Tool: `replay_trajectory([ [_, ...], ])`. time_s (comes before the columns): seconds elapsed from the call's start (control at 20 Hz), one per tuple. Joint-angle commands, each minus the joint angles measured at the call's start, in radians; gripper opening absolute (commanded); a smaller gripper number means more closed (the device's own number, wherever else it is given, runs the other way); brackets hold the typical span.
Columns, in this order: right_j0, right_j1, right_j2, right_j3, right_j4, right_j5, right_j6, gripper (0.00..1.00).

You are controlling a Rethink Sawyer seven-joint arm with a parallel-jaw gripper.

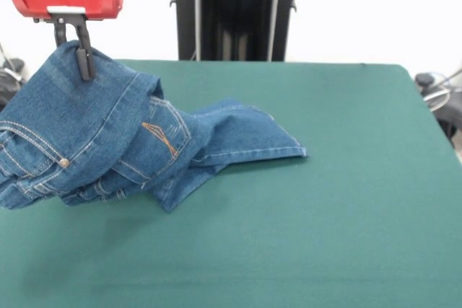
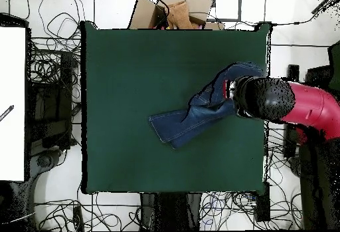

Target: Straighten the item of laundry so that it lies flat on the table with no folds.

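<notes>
I see my gripper [image 1: 84,63] closed on the jeans [image 1: 123,142], lifting one end near the table [image 1: 346,214] edge; a leg trails toward the centre, with much free cloth around.

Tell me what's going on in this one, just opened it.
The robot's gripper has its fingers pinched shut on one edge of the small jeans, holding that part lifted near a side edge of the green table. The rest of the denim is bunched and folded over itself, with one leg end trailing flat toward the table's middle. The jeans are not yet spread flat.
</notes>
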Motion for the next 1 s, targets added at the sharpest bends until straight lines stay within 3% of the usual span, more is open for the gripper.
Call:
replay_trajectory([
  [0.05, -0.009, -0.02, 0.024, 0.06, -0.021, -0.051, -0.044, 0.0],
  [1.0, -0.013, -0.005, 0.034, 0.023, 0.001, 0.012, -0.069, 0.0],
])
